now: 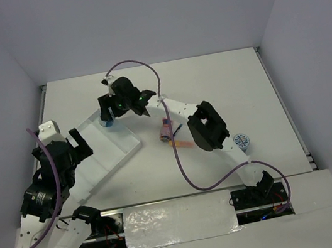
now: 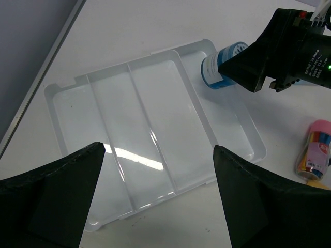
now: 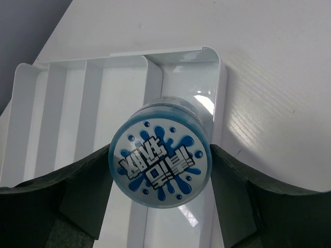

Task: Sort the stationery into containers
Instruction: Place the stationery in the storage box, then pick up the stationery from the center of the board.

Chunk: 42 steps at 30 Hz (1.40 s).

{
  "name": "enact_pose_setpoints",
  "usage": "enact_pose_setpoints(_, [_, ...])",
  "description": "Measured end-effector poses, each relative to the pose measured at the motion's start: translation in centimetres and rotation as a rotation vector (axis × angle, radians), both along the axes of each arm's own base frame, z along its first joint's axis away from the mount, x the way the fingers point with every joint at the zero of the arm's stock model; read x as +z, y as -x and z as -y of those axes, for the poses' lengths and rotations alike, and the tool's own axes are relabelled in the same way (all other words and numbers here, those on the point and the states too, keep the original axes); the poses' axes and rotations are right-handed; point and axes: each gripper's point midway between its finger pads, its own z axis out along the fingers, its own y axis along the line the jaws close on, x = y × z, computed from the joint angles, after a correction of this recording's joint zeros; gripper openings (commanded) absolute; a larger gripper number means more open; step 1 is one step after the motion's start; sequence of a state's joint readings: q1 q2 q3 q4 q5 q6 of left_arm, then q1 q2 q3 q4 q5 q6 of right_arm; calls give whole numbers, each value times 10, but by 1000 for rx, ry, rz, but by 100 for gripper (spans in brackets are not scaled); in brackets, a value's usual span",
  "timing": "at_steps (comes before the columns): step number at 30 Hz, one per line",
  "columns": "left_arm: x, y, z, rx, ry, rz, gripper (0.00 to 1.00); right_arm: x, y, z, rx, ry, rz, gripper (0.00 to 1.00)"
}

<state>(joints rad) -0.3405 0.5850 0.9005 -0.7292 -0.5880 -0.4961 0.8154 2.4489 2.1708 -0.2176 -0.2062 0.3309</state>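
Observation:
My right gripper (image 1: 111, 115) is opening around a blue roll (image 1: 110, 122) with a white-patterned top over the far end of the translucent white tray (image 1: 116, 148). In the right wrist view the roll (image 3: 160, 163) sits between both fingers (image 3: 85, 194), above the tray's corner (image 3: 217, 67). In the left wrist view the roll (image 2: 216, 67) hangs over the tray's widest compartment (image 2: 227, 119). My left gripper (image 2: 158, 206) is open and empty over the tray's near end (image 1: 80, 146). A pink cylinder (image 1: 166, 130), an orange bar (image 1: 182, 142) and a second blue roll (image 1: 241, 142) lie on the table.
The right arm's elbow (image 1: 208, 126) stands over the table middle, beside the pink cylinder (image 2: 315, 150) and the orange bar. The tray's compartments (image 2: 155, 108) hold nothing. Grey walls surround the white table (image 1: 223, 82).

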Motion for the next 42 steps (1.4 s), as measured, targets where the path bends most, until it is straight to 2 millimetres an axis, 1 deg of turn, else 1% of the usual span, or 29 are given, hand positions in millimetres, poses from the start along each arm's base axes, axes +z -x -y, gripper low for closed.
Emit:
enact_pose_setpoints(1, [0, 0, 0, -1, 1, 1, 99, 0, 0, 0, 2, 3, 2, 81])
enact_pose_setpoints(2, [0, 0, 0, -2, 1, 0, 99, 0, 1, 0, 4, 6, 4, 86])
enact_pose_setpoints(3, [0, 0, 0, -2, 1, 0, 99, 0, 1, 0, 4, 8, 5, 98])
enact_pose_setpoints(4, [0, 0, 1, -3, 1, 1, 99, 2, 1, 0, 3, 8, 10, 100])
enact_pose_setpoints(8, [1, 0, 1, -7, 4, 3, 99, 11, -1, -3, 8, 1, 35, 100])
enact_pose_setpoints(10, [1, 1, 1, -8, 6, 6, 99, 12, -2, -3, 7, 3, 43, 100])
enact_pose_setpoints(12, [1, 1, 1, -8, 6, 7, 99, 9, -1, 3, -7, 20, 47, 100])
enact_pose_setpoints(13, [1, 1, 1, -8, 6, 7, 99, 5, 2, 12, -23, 38, 44, 100])
enact_pose_setpoints(15, [1, 1, 0, -1, 4, 7, 99, -3, 18, 44, -76, 104, 16, 100])
enact_pose_setpoints(17, [1, 1, -3, 15, -2, 5, 99, 3, 35, 89, -167, 171, 2, 100])
enact_pose_setpoints(18, [1, 1, -5, 28, -8, 3, 99, 16, 44, 114, -224, 186, 12, 100])
enact_pose_setpoints(19, [0, 1, -8, 45, -16, -2, 99, 33, 53, 144, -299, 206, 19, 100])
enact_pose_setpoints(22, [-6, 1, -14, 84, -41, -33, 99, 94, 69, 234, -550, 176, 75, 100])
enact_pose_setpoints(23, [-9, 0, -16, 92, -47, -45, 99, 105, 74, 263, -626, 160, 88, 100])
enact_pose_setpoints(24, [-10, -1, -16, 97, -50, -55, 99, 110, 82, 297, -711, 148, 93, 100])
enact_pose_setpoints(25, [-12, -2, -17, 102, -52, -63, 99, 105, 91, 329, -786, 159, 79, 100])
enact_pose_setpoints(26, [-13, -3, -18, 107, -54, -69, 99, 94, 98, 366, -878, 179, 56, 100])
enact_pose_setpoints(27, [-14, -3, -18, 111, -54, -72, 99, 84, 106, 396, -951, 193, 34, 100])
enact_pose_setpoints(28, [-14, -3, -19, 115, -54, -74, 99, 72, 114, 423, -1021, 200, 15, 100])
enact_pose_setpoints(29, [-14, -3, -20, 118, -54, -74, 99, 54, 122, 448, -1086, 236, -17, 100])
enact_pose_setpoints(30, [-14, -3, -20, 119, -53, -74, 99, 35, 133, 468, -1129, 270, -55, 100])
enact_pose_setpoints(31, [-14, -3, -20, 118, -52, -74, 99, 17, 145, 482, -1157, 310, -96, 100])
enact_pose_setpoints(32, [-14, -3, -20, 117, -51, -74, 99, 5, 156, 490, -1172, 341, -129, 100])
enact_pose_setpoints(33, [-14, -3, -20, 116, -50, -74, 99, -2, 164, 495, -1179, 363, -154, 100])
enact_pose_setpoints(34, [-14, -3, -19, 114, -48, -72, 99, -4, 167, 498, -1185, 370, -167, 100])
enact_pose_setpoints(38, [-14, -3, -18, 104, -42, -71, 99, -5, 168, 499, -1196, 358, -182, 100])
enact_pose_setpoints(42, [-14, -3, -17, 100, -39, -73, 99, -17, 170, 500, -1207, 379, -218, 100])
